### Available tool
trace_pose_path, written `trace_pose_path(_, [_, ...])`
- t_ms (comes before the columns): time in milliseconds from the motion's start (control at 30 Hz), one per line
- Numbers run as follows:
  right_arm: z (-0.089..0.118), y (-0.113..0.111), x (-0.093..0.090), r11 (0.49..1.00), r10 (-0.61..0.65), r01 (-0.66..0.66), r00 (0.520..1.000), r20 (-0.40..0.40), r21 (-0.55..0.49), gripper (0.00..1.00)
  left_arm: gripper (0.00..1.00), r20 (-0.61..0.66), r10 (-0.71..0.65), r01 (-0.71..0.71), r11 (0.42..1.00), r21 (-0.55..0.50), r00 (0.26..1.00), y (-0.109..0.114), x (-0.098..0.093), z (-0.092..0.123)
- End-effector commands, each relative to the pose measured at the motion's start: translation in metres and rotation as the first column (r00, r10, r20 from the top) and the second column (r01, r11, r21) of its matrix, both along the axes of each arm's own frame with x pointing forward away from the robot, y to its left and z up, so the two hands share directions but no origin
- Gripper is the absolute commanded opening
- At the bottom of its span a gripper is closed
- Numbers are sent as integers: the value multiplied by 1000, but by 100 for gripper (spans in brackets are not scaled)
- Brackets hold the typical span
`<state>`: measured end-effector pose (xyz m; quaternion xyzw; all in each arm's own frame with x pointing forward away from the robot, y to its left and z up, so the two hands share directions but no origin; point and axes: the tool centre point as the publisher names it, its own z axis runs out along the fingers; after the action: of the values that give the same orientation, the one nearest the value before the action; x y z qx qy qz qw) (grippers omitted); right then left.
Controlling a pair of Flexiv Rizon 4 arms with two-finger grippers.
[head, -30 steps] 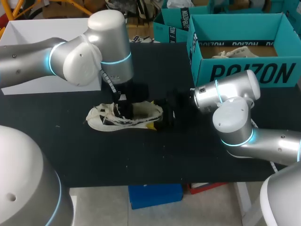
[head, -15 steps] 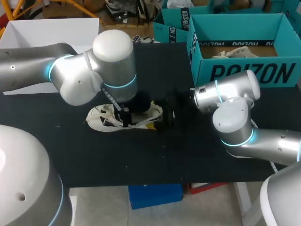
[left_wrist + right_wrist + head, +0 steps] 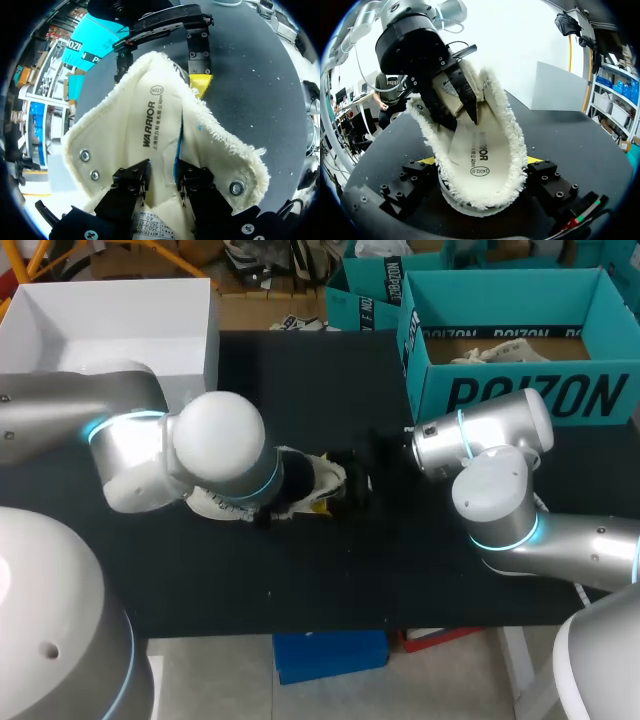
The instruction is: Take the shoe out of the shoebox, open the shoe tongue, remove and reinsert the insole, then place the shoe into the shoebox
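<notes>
At centre left of the head view, a cream shoe [image 3: 318,478] lies on the black table [image 3: 350,570], largely covered by the left arm, which comes in from the left edge. Its upper is soft cloth with a fleecy, frayed rim, set with round metal eyelets [image 3: 235,188]. A flat, pale insole [image 3: 150,120] bearing dark print lines the inside. From the left wrist, the left gripper [image 3: 162,172] sits down in the shoe's opening. Its black fingers [image 3: 131,186] stand close together and pinch the labelled tongue [image 3: 159,220] from two sides. From the right wrist, the right gripper [image 3: 480,160] clamps one end of the shoe. One finger presses each flank, and only slivers of their yellow tips show past the fuzzy edge. A teal cardboard shoebox [image 3: 520,390], open-topped with straight walls, stands at upper right, well apart from the shoe. A white open box [image 3: 110,320] stands at upper left.
</notes>
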<state>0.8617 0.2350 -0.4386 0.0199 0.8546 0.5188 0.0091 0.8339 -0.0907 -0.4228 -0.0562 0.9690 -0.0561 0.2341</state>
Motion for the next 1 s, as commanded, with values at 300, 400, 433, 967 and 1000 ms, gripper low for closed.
trace_pose_path(300, [-3,-1,3,1000,-3,3,1000,-2,-1,0,33,232,41,-24,997,-75,972,11,-5,-5])
trace_pose_path(400, [-3,-1,3,1000,-3,3,1000,-2,-1,0,0,204,25,-12,998,-67,979,10,-5,-3])
trace_pose_path(433, [-3,-1,3,1000,-3,3,1000,-2,-1,0,0,185,21,-8,998,-68,982,10,-4,-2])
trace_pose_path(967, [-3,-1,3,1000,-3,3,1000,-2,-1,0,0,-291,-158,109,978,-177,943,8,2,28])
trace_pose_path(1000, [-3,-1,3,1000,-3,3,1000,-2,-1,0,0,-295,-149,102,980,-168,944,8,3,29])
